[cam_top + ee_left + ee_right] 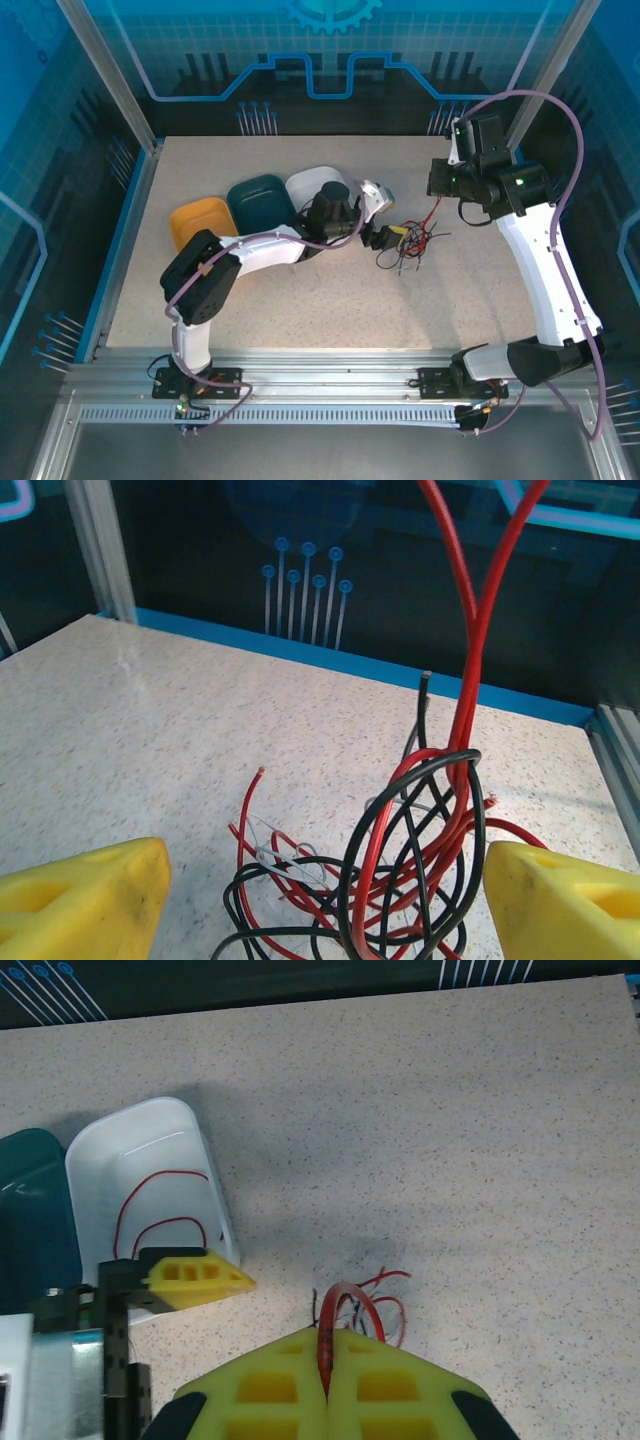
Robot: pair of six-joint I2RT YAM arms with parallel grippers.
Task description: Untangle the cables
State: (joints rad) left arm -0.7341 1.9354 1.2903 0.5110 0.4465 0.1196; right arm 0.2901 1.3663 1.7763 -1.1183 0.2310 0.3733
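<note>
The cables (410,245) lie as a tangle of red, black and white wires mid-table. My left gripper (385,238) is well above the table beside them, jaws open. In the left wrist view its yellow fingers (85,900) flank the tangle (400,870), not touching it. A doubled red cable (470,630) rises steeply out of the knot. My right gripper (328,1345) hangs above the tangle, shut on that red cable (345,1300), which loops out of its fingertips. From above, the right gripper (437,192) sits up and right of the pile.
Three bins stand at the back left: orange (200,222), teal (258,200) and white (315,183). The white bin (200,1160) holds a loose red wire (160,1175). The left arm reaches across in front of the bins. A blue rim (350,660) edges the table.
</note>
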